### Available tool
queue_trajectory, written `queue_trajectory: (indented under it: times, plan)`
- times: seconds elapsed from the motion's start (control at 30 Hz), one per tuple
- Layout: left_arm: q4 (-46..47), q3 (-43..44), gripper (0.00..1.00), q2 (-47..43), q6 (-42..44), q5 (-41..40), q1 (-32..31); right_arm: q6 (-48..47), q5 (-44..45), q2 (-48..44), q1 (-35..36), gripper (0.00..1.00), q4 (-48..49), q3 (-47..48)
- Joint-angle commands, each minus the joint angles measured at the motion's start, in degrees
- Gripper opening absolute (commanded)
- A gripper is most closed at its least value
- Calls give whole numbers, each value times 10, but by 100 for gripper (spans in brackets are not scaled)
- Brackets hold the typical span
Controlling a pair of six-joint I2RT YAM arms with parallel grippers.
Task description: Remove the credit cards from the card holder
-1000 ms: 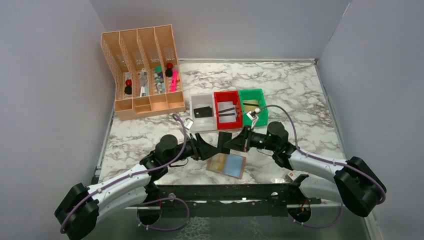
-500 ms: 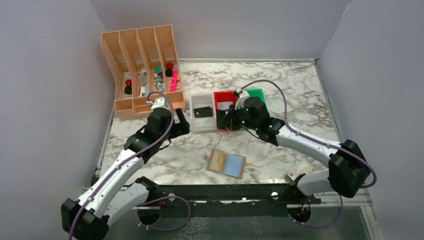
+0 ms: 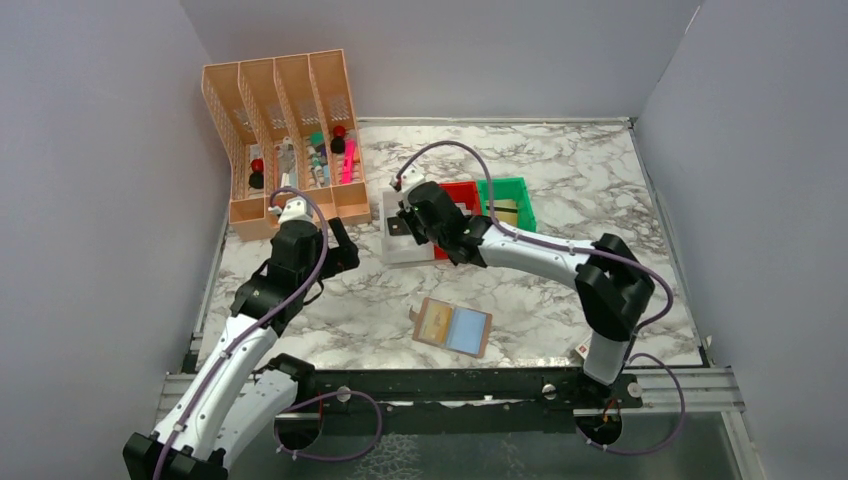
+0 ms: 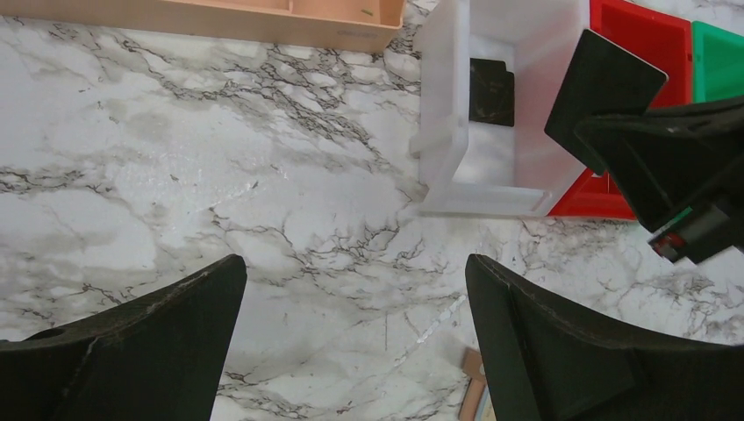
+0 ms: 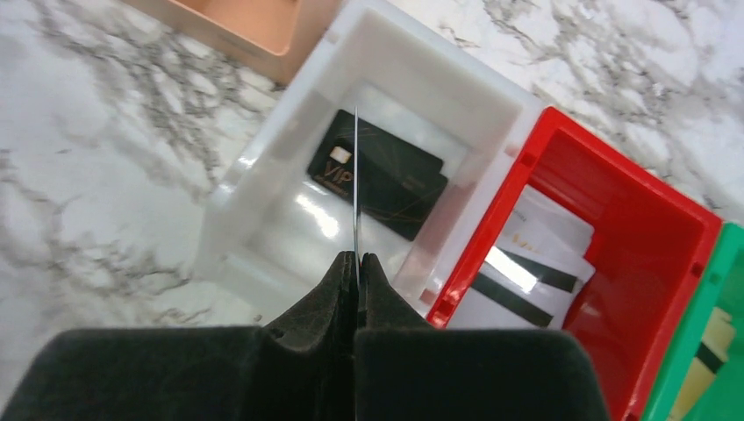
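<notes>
The card holder [image 3: 452, 326] lies open on the marble, a tan-gold card [image 3: 435, 322] in its left face and pale blue on the right. My right gripper [image 5: 357, 259] is shut on a dark credit card [image 5: 355, 175], seen edge-on, above the white bin [image 5: 254, 167]. That held card shows as a dark rectangle [image 4: 604, 83] in the left wrist view. Another black card [image 5: 395, 189] lies flat in the white bin. My left gripper [image 4: 355, 272] stands wide open over bare marble, left of the bins, with nothing between its fingers. A corner of the card holder [image 4: 474, 390] peeks in by its right finger.
A red bin [image 5: 614, 175] with white striped cards [image 5: 526, 281] and a green bin [image 3: 505, 190] stand right of the white one. A peach desk organizer [image 3: 285, 140] with pens stands at the back left. Grey walls close in three sides.
My right arm has swung from the card holder up and left to the white bin, carrying the dark card. My left arm has pulled back to the left and its jaws have opened wide.
</notes>
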Motion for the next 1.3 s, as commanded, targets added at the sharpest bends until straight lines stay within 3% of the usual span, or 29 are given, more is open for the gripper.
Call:
queue_trajectory:
  times: [0.0, 0.47, 0.63, 0.77, 0.87, 1.1, 1.27]
  plan:
    - [-3, -12, 99, -35, 8, 0, 2, -96, 114, 53, 4, 1, -9, 48]
    - [-6, -19, 99, -68, 1, 0, 2, -288, 153, 176, 17, 6, 39, 96]
    - [-5, -20, 99, -67, 1, 3, 3, -301, 136, 180, 25, 17, 23, 92]
    - [-5, -19, 99, -64, 2, 4, 2, -283, 81, 141, 26, 27, 13, 68]
    - [-5, -20, 99, -63, 2, 4, 3, -271, 47, 100, 26, 39, 14, 39]
    - [-4, -22, 99, -56, 3, 10, 2, -219, 59, 1, 26, 40, 21, -34]
    - [6, -23, 99, -46, 15, 44, 2, -86, 62, -103, 26, 40, -7, -97]
